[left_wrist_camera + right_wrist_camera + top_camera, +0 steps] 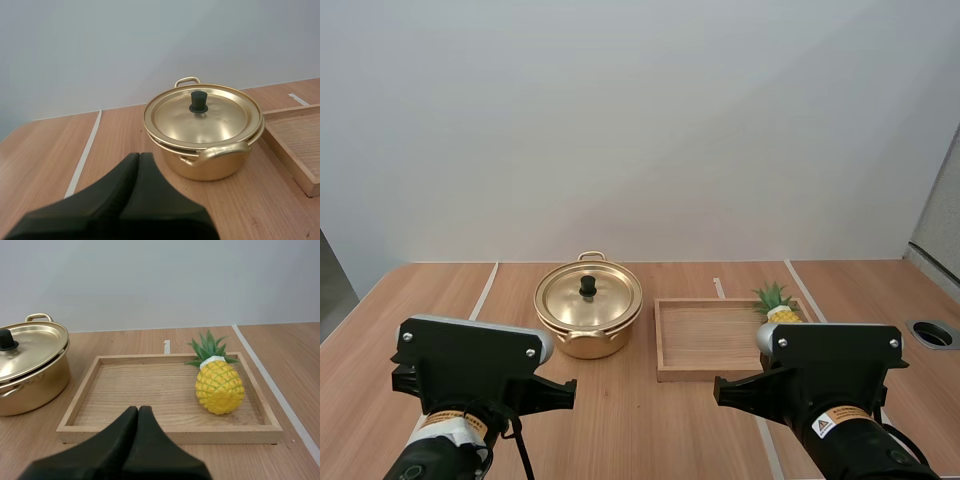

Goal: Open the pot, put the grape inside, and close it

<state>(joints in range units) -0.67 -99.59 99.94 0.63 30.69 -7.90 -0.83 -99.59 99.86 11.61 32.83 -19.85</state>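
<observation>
While both stand closed on nothing, I log: left gripper [139, 159], the nearer arm, faces the pot [210, 162] straight ahead, mid-surface, lid [220, 120] on, knob [198, 101] upright. Right gripper [138, 412] faces the tray [170, 433] beside the pot; its fruit is a pineapple [219, 388], nearer the surface's right edge.

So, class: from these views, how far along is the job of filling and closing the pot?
Done: nothing; the lid sits on the pot. In hand: nothing; left gripper and right gripper are shut on nothing, short of the pot and wooden tray. Still to do: lift the lid, load the fruit, a pineapple lying in the tray, close up.
</observation>
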